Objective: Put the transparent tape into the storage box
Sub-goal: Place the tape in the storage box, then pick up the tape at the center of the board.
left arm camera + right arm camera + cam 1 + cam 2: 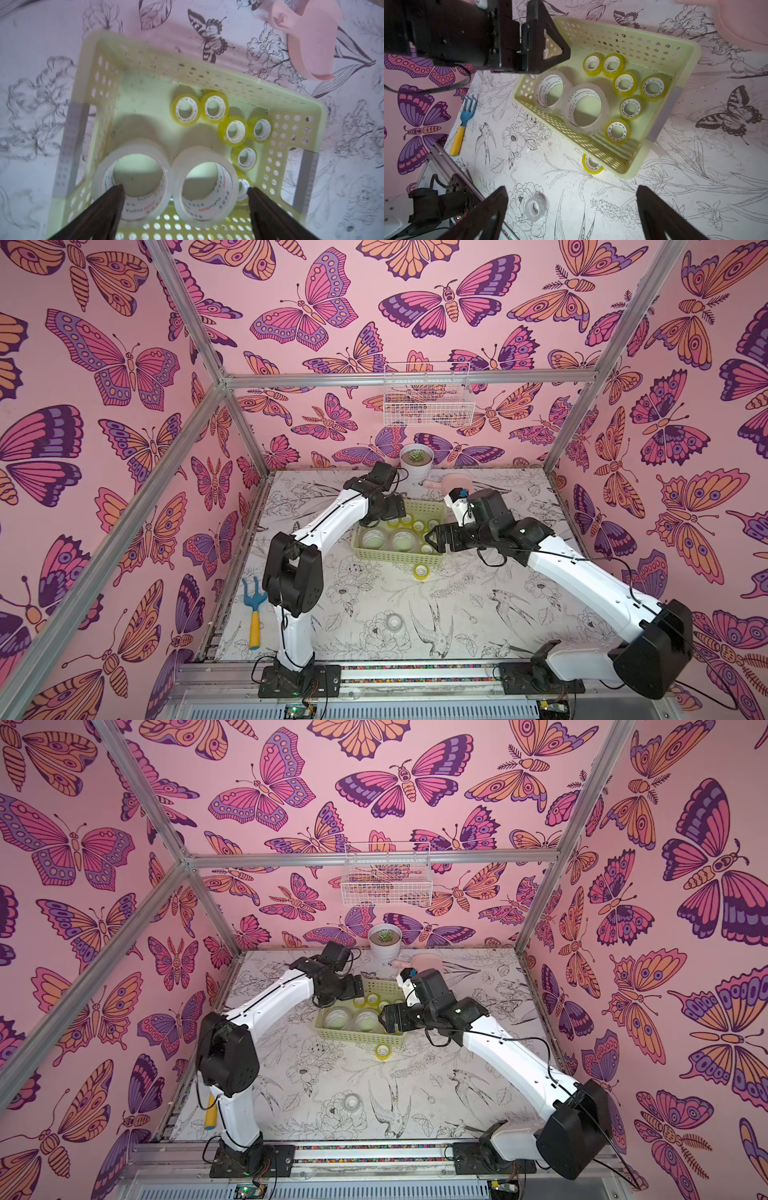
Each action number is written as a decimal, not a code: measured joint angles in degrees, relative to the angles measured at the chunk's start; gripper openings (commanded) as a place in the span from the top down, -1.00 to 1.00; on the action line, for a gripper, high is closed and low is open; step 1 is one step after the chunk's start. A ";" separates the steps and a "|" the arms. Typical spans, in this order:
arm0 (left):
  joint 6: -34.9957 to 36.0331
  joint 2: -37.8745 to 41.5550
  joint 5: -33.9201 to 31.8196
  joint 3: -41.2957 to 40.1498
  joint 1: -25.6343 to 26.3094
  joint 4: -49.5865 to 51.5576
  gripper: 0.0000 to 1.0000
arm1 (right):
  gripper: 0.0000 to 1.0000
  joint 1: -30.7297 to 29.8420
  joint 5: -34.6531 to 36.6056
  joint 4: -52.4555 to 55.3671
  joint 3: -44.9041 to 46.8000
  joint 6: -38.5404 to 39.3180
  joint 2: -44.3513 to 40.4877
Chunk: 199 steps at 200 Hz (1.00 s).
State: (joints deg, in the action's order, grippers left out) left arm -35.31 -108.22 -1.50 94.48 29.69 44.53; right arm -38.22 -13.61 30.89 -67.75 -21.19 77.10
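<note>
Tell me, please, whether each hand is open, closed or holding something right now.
Left hand: open, holding nothing, over the box.
Right hand: open, holding nothing.

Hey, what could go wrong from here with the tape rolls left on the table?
The yellow roll lies right beside the storage box wall, so the right claw may shove the box grabbing it. The colourless roll blends into the printed table and could be missed.
</note>
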 measured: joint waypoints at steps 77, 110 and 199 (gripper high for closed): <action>-4.02 12.09 -1.62 -15.52 7.21 0.13 -1.00 | -0.98 0.00 -1.66 0.55 6.25 -1.99 -3.02; -6.36 15.58 -2.62 -19.71 10.60 0.07 -1.00 | -0.98 -0.44 -1.79 1.42 10.38 -3.98 -6.49; -13.79 13.66 -2.29 -25.66 17.97 -5.81 -0.95 | -0.98 -2.10 1.55 4.76 17.27 -8.24 -16.94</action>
State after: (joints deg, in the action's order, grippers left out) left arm -49.10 -94.56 -3.79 68.82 47.66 38.72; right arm -40.32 -12.05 35.66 -50.48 -29.43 60.16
